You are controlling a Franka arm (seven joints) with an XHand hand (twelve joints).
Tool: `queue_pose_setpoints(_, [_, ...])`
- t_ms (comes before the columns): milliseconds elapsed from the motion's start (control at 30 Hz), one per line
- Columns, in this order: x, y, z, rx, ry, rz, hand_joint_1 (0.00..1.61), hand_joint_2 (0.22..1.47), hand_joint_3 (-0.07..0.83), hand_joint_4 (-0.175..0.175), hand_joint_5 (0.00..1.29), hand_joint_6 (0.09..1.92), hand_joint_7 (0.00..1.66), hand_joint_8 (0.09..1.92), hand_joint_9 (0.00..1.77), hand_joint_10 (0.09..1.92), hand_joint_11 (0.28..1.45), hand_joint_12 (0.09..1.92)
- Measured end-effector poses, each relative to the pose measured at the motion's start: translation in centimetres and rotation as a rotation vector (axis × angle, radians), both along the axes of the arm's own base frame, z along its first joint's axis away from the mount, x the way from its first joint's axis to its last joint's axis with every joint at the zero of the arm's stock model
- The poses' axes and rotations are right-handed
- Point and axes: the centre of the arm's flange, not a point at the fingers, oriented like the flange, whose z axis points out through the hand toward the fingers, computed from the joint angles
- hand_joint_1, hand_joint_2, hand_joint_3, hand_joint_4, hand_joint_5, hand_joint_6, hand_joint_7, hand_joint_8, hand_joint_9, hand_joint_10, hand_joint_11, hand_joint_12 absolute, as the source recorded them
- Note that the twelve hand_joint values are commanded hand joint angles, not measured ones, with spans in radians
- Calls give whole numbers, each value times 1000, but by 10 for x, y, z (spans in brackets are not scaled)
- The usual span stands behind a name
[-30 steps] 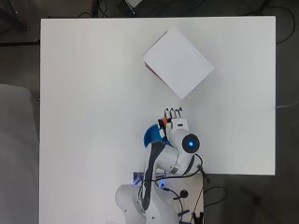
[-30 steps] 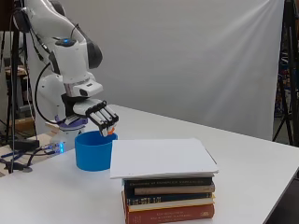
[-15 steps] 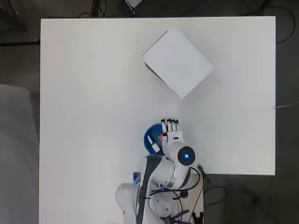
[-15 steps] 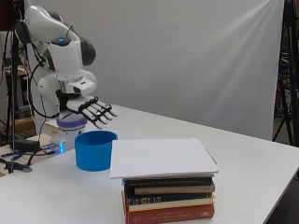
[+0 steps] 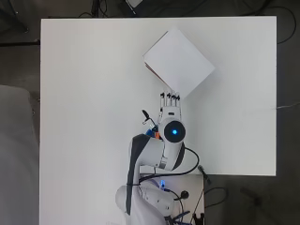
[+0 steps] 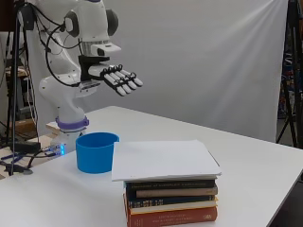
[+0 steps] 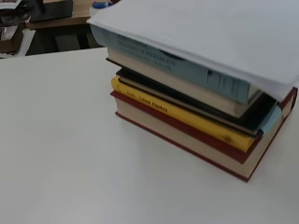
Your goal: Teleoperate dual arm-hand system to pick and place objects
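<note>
I am in the retreat step, the orange object is released into the blue cup. My hand [image 6: 120, 80] hangs high in the upper left of the side view, fingers straight and holding nothing. The blue cup [image 6: 96, 152] stands below it on the table [image 6: 246, 161], just beside the book stack [image 6: 168, 189]. Next I must move clear.

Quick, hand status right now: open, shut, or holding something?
Hand: open, fingers straight, holding nothing, up in the air above the table.

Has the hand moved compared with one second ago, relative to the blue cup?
Yes. The hand has risen well above the blue cup and advanced toward the book stack.
</note>
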Motion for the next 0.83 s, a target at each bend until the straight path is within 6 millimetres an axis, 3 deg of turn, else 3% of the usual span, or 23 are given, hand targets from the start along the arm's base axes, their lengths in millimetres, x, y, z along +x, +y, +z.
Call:
queue_pose_setpoints(133, [33, 10, 51, -6, -40, 14, 310, 952, 3, 14, 274, 87, 346, 87, 454, 87, 456, 87])
queue_pose_setpoints(300, [58, 2, 81, 38, -35, -16, 388, 975, 6, 9, 296, 87, 371, 87, 468, 87, 448, 87])
queue_pose_setpoints(467, [71, 50, 98, 5, 3, 21, 389, 979, 5, 9, 289, 87, 335, 87, 436, 87, 429, 87])
queue_pose_setpoints(600, [86, 83, 101, -50, 42, 21, 380, 993, 8, 14, 292, 87, 316, 87, 417, 87, 423, 87])
queue_pose_setpoints(833, [109, 94, 95, -110, 63, 12, 359, 1011, 9, 26, 306, 87, 314, 87, 422, 87, 425, 87])
